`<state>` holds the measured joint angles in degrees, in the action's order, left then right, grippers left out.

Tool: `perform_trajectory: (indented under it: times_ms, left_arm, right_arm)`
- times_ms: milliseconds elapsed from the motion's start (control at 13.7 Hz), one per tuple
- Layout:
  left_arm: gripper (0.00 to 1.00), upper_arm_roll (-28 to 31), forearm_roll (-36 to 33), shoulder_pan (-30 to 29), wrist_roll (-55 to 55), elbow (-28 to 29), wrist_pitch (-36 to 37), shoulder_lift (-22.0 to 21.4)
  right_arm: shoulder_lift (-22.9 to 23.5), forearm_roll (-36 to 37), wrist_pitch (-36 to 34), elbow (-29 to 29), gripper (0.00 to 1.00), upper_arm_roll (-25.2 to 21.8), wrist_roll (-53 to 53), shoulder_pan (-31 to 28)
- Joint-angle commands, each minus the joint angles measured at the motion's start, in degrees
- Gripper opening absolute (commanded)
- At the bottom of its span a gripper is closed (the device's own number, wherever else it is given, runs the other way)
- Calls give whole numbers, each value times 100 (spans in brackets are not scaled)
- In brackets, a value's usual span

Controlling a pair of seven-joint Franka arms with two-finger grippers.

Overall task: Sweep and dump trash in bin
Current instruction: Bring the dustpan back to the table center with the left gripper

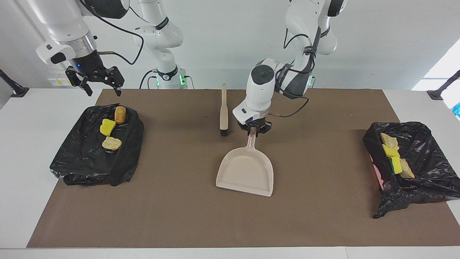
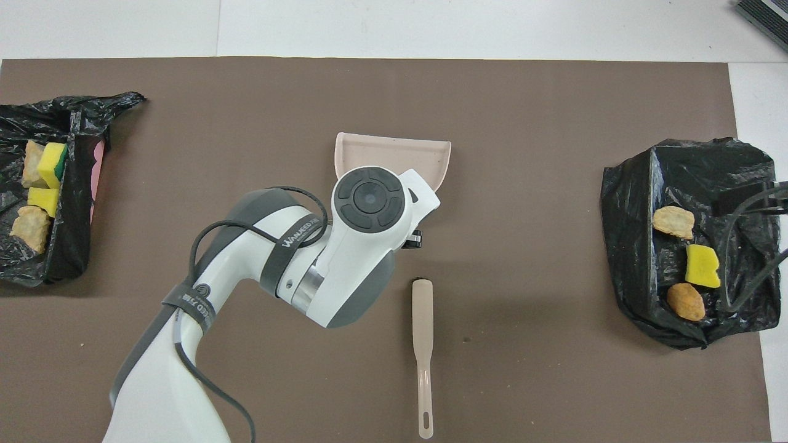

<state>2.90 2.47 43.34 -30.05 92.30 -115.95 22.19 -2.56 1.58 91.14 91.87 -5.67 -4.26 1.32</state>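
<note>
Left arm over the dustpan at mid-table

The left gripper (image 2: 416, 239) barely shows under its wrist; the beige dustpan (image 2: 394, 151) lies just farther out, the brush (image 2: 422, 344) just nearer the robots, and two black bags (image 2: 689, 178) of trash (image 2: 702, 266) sit at either end.
</note>
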Motion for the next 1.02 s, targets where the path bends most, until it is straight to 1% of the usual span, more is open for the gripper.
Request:
perform_trajectory:
  times_ms: [0, 146, 365, 438, 511, 584, 657, 730, 803, 876, 949]
  left_arm:
    - [0, 149, 16, 236, -466, -1099, 283, 839]
    - [0, 132, 25, 245, -484, -1074, 178, 831]
    - [0, 123, 77, 184, -520, -793, -198, 787]
    - [0, 140, 78, 235, -520, -453, -409, 683]
    - [5, 140, 69, 262, -511, -214, -533, 542]
    - [21, 123, 78, 219, -467, -177, -543, 524]
    - [41, 123, 78, 210, -458, -168, -465, 506]
    - [64, 131, 78, 218, -467, -168, -368, 497]
    - [93, 123, 78, 192, -493, -159, -298, 488]
    - [100, 132, 78, 183, -511, -159, -245, 488]
    - [100, 132, 78, 166, -502, -159, -192, 453]
  right_arm:
    - [-78, 79, -17, 68, 100, 31, -180, -35]
    - [-78, 79, -17, 68, 100, 22, -180, -35]
    - [-78, 79, -17, 68, 100, 22, -171, -35]
    - [-78, 71, -17, 68, 100, 22, -171, -35]
    - [-78, 79, -17, 68, 100, 22, -163, -35]
    - [-78, 79, -17, 68, 100, 22, -163, -35]
    - [-78, 79, -8, 68, 100, 22, -163, -35]
    - [-78, 79, -8, 68, 100, 22, -163, -35]
    - [-78, 79, -8, 68, 100, 22, -163, -35]
    - [-70, 79, -8, 59, 100, 22, -163, -44]
    - [-70, 79, -17, 59, 100, 31, -154, -44]
